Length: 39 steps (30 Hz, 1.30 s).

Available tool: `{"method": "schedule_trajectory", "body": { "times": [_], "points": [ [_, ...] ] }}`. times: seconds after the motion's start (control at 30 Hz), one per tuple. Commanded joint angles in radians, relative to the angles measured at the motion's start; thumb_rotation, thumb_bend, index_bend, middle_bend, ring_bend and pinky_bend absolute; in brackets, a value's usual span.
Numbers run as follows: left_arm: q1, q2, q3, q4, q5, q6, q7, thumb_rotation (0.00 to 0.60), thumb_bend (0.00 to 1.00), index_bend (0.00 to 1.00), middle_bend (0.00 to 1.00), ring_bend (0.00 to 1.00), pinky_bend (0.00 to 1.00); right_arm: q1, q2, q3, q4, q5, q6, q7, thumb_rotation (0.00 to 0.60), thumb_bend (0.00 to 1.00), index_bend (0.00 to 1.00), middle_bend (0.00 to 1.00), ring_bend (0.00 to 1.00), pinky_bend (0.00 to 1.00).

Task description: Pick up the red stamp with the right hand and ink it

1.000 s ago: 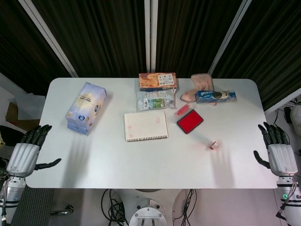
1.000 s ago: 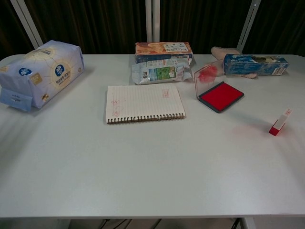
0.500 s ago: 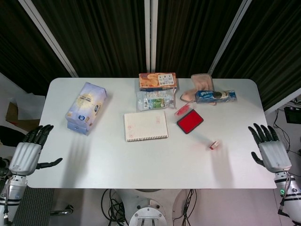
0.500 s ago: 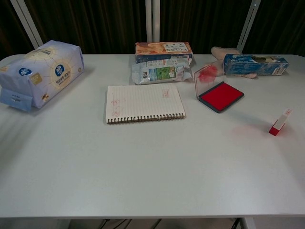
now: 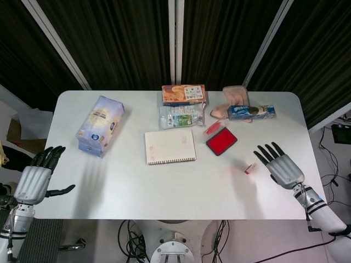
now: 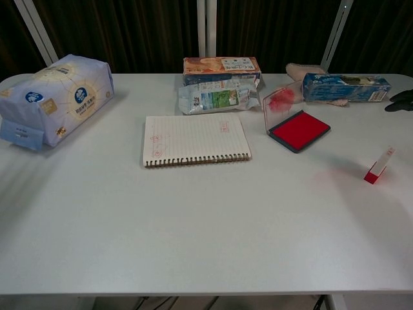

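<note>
The small red stamp with a pale upper part (image 5: 250, 168) stands on the white table (image 5: 164, 186), on the right half, nearer the front edge than the open ink pad with its red felt (image 5: 221, 142). The right hand (image 5: 279, 164) hovers just beside the stamp on its outer side, palm down, fingers spread and empty, pointing toward the far left, past the back of the stamp. From the head view the stamp lies directly inboard of the fingertips, near but not touching.

The stamp's long axis leans: in the chest view its pale top tilts up and to the right, red base on the table, though whether it stands or lies propped is hard to tell at this size. The ink pad sits beyond it, further inboard and back, with its clear lid raised.

The left hand (image 5: 34, 181) hangs off the table's left front corner, fingers apart and empty, well apart from everything. The right hand is plainly the nearer.
</note>
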Motion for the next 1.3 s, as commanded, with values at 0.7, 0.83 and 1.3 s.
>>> {"method": "schedule_trajectory", "body": {
  "times": [0.7, 0.83, 1.3],
  "points": [
    [-0.007, -0.011, 0.001, 0.026, -0.011, -0.018, -0.019, 0.400, 0.01, 0.00, 0.09, 0.08, 0.17, 0.066, -0.148, -0.046, 0.223, -0.075, 0.057, 0.215, 0.600, 0.24, 0.10, 0.05, 0.00, 0.00],
    [-0.007, -0.009, 0.001, 0.027, -0.012, -0.018, -0.022, 0.398, 0.01, 0.00, 0.09, 0.08, 0.17, 0.064, -0.162, -0.046, 0.239, -0.075, 0.085, 0.225, 0.600, 0.23, 0.12, 0.05, 0.16, 0.31],
    [-0.011, -0.011, 0.005, 0.035, -0.013, -0.029, -0.035, 0.399, 0.01, 0.00, 0.09, 0.08, 0.17, 0.084, -0.161, -0.077, 0.258, -0.080, 0.071, 0.249, 0.600, 0.24, 0.28, 0.29, 0.46, 0.75]
  ]
}}
